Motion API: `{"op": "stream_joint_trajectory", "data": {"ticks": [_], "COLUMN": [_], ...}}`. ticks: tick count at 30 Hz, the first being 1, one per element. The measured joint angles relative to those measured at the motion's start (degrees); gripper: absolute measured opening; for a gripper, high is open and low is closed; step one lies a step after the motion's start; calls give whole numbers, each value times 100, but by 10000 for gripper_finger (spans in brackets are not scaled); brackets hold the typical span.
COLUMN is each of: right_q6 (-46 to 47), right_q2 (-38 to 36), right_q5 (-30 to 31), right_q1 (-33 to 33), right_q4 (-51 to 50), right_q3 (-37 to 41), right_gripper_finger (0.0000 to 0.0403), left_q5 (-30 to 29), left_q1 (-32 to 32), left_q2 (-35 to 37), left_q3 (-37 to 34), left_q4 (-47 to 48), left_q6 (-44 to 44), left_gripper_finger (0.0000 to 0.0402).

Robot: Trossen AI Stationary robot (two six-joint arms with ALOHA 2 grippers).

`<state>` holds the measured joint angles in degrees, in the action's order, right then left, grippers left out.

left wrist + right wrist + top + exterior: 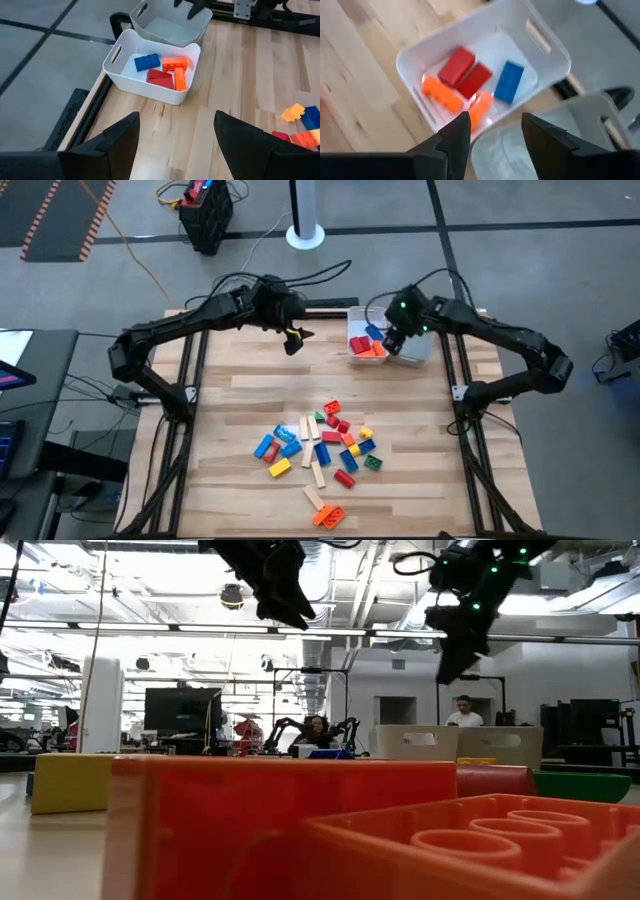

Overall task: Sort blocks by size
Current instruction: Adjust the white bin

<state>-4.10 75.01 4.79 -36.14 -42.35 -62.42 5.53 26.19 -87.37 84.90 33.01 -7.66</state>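
Note:
A heap of blocks [320,450], red, blue, orange, yellow and green bricks with pale wooden bars, lies on the wooden table toward its near side. At the far right stand two white trays. One tray [150,70] holds a blue, two red and two orange bricks [470,82]. The other tray [170,25] shows nothing inside. My right gripper [392,342] hangs open above the two trays, nothing between its fingers [492,135]. My left gripper [292,335] is open in the air at the far middle, pointing toward the trays, also with nothing in it [175,145].
Bare tabletop [240,380] lies between the heap and the trays. In the low view an orange brick [470,840], a red brick [280,820] and a yellow one [70,782] stand close to the camera. People sit in the room beyond the table.

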Motion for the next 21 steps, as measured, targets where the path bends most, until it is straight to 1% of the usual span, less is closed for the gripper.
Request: {"op": "stream_joint_trajectory", "data": {"ticks": [5, 8, 12, 21], "right_q6": [-139, -239, -104, 98], "right_q2": [703, 1188, 1612, 2051], "right_q5": [-506, -540, -529, -442], "right_q1": [80, 172, 112, -268], "right_q4": [94, 87, 198, -328], "right_q3": [-206, -196, -196, -198], "right_gripper_finger": [207, 207, 207, 207], "left_q5": [53, 117, 133, 130], "left_q1": [101, 106, 107, 108], "left_q2": [-57, -51, -51, -53], "left_q3": [9, 7, 7, 7], "left_q4": [-133, -130, -87, 94], "left_q6": [6, 1, -62, -177], "left_gripper_finger": [249, 249, 249, 249]}}
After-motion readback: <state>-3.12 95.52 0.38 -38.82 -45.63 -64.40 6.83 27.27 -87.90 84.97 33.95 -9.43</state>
